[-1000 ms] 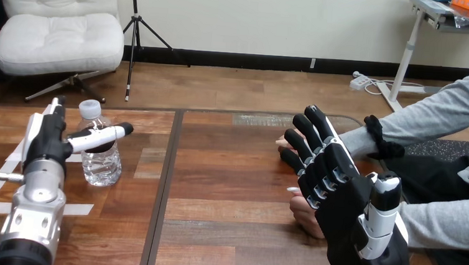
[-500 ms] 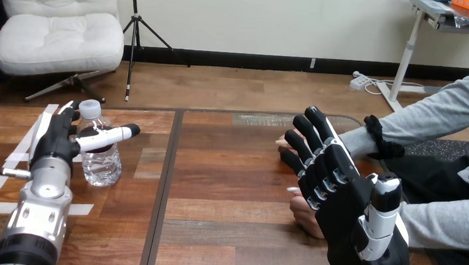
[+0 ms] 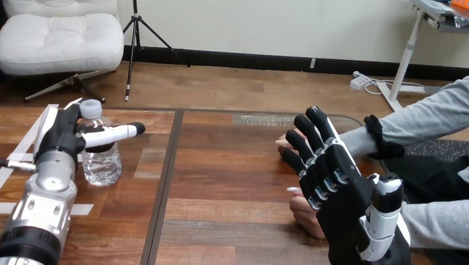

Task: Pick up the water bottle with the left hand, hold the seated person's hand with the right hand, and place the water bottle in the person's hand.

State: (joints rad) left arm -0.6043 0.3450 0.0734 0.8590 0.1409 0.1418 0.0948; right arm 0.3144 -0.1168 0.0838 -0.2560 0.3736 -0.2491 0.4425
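A clear water bottle [image 3: 99, 160] with a white cap stands upright on the left part of the wooden table [image 3: 229, 169]. My left hand [image 3: 63, 136] is right beside it on its left, open, with the thumb stretched across the bottle's front and the fingers behind it. At the right, my right hand [image 3: 345, 202] is raised with straight fingers, open, in front of the person's two hands. The person's far hand [image 3: 284, 144] rests on the table behind my fingers. The person's near hand [image 3: 304, 213] lies just left of my palm; whether they touch I cannot tell.
White tape strips [image 3: 5, 172] mark the table's left part. A dark seam [image 3: 165, 184] runs front to back through the tabletop between the bottle and the person's hands. The person's grey sleeves [image 3: 438, 215] come in from the right.
My left hand has moved right and forward, closing in on the bottle, with the thumb now reaching further across its front. My right hand and the person's hands have stayed put.
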